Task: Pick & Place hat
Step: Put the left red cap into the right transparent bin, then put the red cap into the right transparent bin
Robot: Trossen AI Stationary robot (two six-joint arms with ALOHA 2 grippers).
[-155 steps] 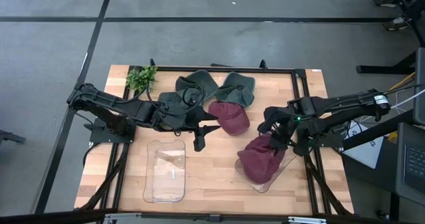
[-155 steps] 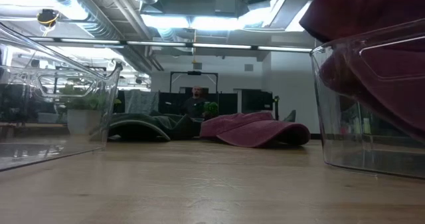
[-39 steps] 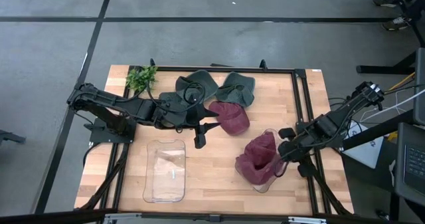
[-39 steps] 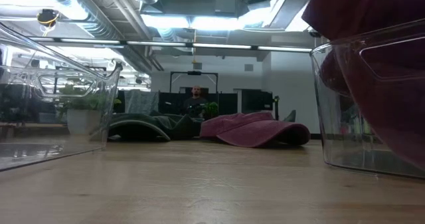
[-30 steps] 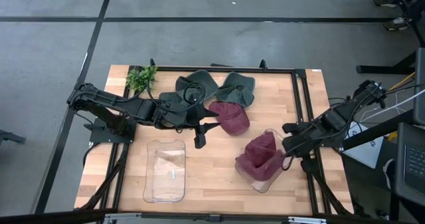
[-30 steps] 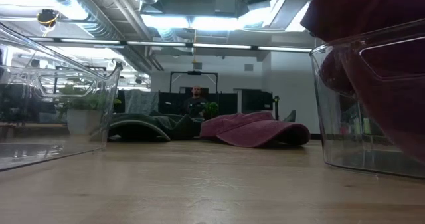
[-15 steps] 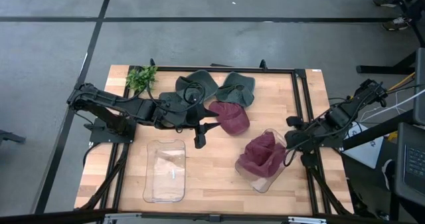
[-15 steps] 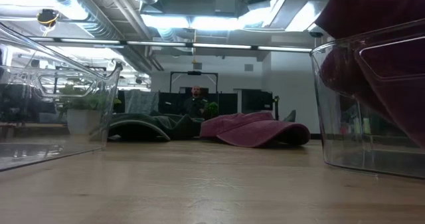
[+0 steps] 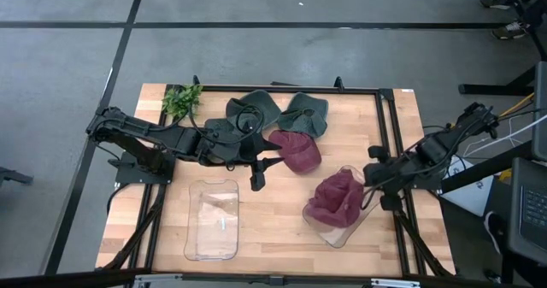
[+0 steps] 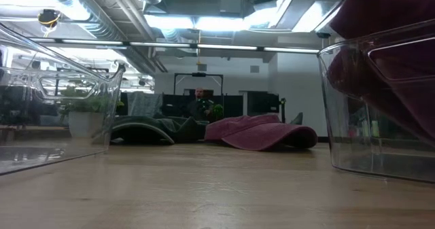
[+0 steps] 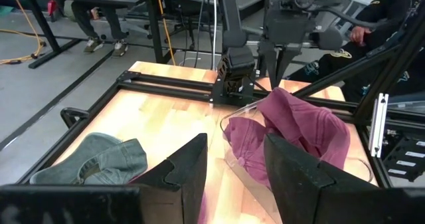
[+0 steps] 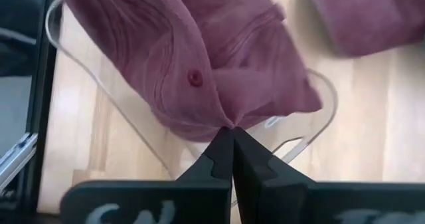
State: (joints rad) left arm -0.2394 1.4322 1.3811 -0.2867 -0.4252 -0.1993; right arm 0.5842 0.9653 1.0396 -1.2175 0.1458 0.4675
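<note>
A maroon hat (image 9: 336, 196) sits crumpled in the right clear bin (image 9: 335, 234), bulging above the rim; it also shows in the low view (image 10: 391, 15) and the left wrist view (image 11: 302, 127). My right gripper (image 9: 371, 178) is at the bin's right far corner, shut on that hat. A second maroon hat (image 9: 296, 149) lies flat on the table. My left gripper (image 9: 266, 172) rests open just left of it, touching nothing. My right gripper pinches a small peak of the maroon hat's cloth (image 12: 228, 122) at its edge between the shut fingertips (image 12: 223, 143). It comes in from the table's right side, slanting down. The rest of the hat lies slack in the clear bin.
A second clear bin (image 9: 214, 220) stands near the front left. Two green hats (image 9: 253, 108) (image 9: 307, 113) lie along the far edge, and a small plant (image 9: 181, 99) sits at the far left corner. A black frame (image 9: 386, 126) borders the table. Bare wood lies between the bins.
My right gripper has moved along the bin's right side toward the table's far edge, still shut. The maroon hat's right part has been drawn with it, so the hat has shifted toward the bin's far end. The left arm has kept still.
</note>
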